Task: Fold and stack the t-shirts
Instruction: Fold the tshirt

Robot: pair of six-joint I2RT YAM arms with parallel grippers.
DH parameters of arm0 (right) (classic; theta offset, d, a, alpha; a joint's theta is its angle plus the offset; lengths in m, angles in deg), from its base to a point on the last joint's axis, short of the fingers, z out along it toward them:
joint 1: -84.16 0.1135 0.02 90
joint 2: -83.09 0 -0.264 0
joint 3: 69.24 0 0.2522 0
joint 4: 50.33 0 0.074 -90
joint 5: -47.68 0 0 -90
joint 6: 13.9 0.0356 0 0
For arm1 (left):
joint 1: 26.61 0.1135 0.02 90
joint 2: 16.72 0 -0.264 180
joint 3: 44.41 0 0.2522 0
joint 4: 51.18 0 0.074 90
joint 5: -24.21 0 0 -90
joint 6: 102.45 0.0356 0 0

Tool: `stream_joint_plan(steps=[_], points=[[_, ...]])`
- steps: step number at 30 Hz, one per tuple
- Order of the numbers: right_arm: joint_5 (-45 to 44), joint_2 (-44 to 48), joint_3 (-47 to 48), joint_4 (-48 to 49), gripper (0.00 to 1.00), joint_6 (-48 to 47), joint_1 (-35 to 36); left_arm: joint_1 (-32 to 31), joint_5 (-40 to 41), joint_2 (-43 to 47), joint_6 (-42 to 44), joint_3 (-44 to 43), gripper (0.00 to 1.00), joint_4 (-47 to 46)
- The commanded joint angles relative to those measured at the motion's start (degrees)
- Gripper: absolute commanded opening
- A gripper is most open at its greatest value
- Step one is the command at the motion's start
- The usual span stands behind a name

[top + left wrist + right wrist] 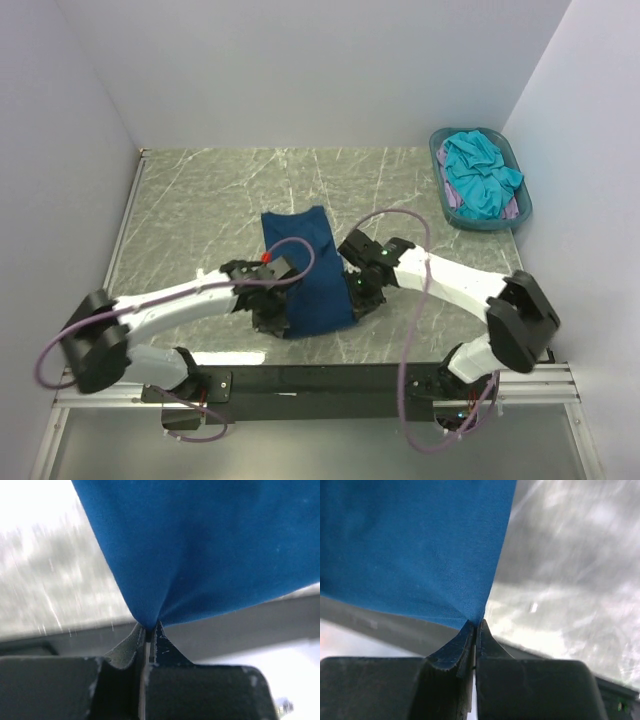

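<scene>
A dark navy t-shirt [305, 265] lies folded into a long strip on the middle of the table, its near end lifted by both arms. My left gripper [272, 320] is shut on its near left corner; the blue cloth [210, 545] puckers into the tips in the left wrist view. At the near right corner my right gripper [358, 300] is shut on the navy cloth [410, 545], which is drawn tight into its tips. A turquoise t-shirt [478, 172] is heaped in the basket, and a pale lilac t-shirt [452, 200] peeks out under it.
The teal plastic basket [520, 215] stands at the back right corner against the white wall. The grey marbled table [200, 200] is walled at the back and on both sides. A black rail [320, 380] runs along the near edge.
</scene>
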Motion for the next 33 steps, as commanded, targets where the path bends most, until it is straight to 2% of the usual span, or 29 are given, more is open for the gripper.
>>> stream_joint_plan(steps=[1,3,6,11,16,25,29,33], points=[[-1.30,6.34,-1.30,-8.84,0.00,1.40,2.07,-3.05,-2.36,7.54,-5.20,1.94,0.01,9.01],[-2.18,8.63,0.89,-11.81,0.00,1.75,2.16,-3.15,-4.02,11.48,-6.26,1.42,0.01,9.89],[-8.39,8.29,7.83,-16.55,0.00,0.96,1.90,-2.19,-0.80,13.18,-5.21,-2.71,0.01,11.29],[-11.50,2.23,20.38,-17.99,0.00,-2.90,-1.79,10.72,-1.04,11.51,3.47,-7.72,0.01,7.53],[-9.75,-4.28,29.63,-16.06,0.00,-6.15,-6.18,20.65,-3.33,7.21,9.64,-10.53,0.01,2.87],[-6.06,-17.99,47.47,-14.21,0.00,-9.67,-11.28,31.73,-4.03,-1.40,15.88,-15.98,0.01,-2.76],[-5.17,-25.01,54.58,-12.63,0.00,-9.76,-12.52,34.90,-3.77,-6.24,17.47,-18.44,0.01,-5.75],[-4.91,-29.42,57.24,-9.29,0.00,-9.15,-13.39,36.22,-1.75,-11.86,18.00,-19.94,0.01,-11.10]])
